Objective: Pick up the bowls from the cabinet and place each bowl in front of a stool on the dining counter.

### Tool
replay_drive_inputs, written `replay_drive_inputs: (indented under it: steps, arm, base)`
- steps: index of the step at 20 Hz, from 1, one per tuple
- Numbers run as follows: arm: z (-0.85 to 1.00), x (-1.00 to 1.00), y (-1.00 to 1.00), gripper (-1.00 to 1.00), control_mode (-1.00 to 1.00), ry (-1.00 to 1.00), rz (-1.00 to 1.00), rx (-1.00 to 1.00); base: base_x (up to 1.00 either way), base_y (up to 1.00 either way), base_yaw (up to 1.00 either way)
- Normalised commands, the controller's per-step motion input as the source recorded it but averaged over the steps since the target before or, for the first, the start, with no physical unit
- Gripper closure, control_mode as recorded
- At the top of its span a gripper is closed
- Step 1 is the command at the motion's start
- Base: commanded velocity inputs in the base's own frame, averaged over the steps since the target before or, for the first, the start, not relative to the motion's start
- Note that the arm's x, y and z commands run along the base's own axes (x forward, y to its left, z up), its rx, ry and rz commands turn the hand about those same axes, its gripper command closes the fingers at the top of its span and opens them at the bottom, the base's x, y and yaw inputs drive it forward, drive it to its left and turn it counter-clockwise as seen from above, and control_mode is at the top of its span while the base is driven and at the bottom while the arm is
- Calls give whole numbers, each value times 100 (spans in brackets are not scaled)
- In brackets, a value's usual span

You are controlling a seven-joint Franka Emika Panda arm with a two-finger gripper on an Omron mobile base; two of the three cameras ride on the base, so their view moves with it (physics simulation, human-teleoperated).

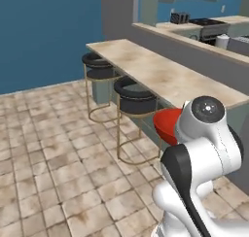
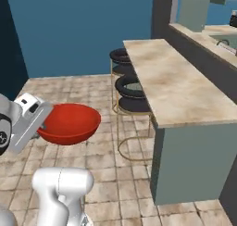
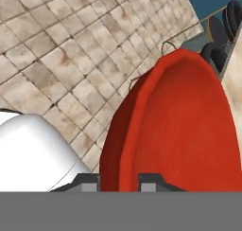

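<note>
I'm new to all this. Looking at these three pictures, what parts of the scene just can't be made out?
- Red bowl: in the left base view the white arm covers its right side.
- Gripper: the right base view shows its grey hand at the bowl's rim, the fingertips behind that rim.
- Near stool: in the right base view the dining counter hides part of its seat.
- Items on the far worktop: too small to identify.

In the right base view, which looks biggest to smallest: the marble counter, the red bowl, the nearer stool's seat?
1. Counter.
2. Red bowl, though it sits nearer the camera, which enlarges it.
3. Nearer stool's seat, partly tucked under the counter.
</note>
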Motion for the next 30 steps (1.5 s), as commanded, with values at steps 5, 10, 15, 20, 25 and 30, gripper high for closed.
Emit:
replay_drive_inputs:
  steps: [5, 10, 15, 20, 25, 30]
  arm:
    - [0, 0, 0, 100, 100, 0, 0, 0]
    - [0, 0, 0, 100, 100, 0, 0, 0]
    - [0, 0, 0, 100, 100, 0, 0, 0]
    - [0, 0, 0, 100, 100, 0, 0, 0]
    - [0, 0, 0, 100, 100, 0, 0, 0]
    - [0, 0, 0, 100, 100, 0, 0, 0]
  base:
    - [36, 99, -62]
    - [25, 94, -67]
    - [26, 100, -60]
    - [18, 100, -44]
    - [14, 100, -41]
    - [21, 100, -50]
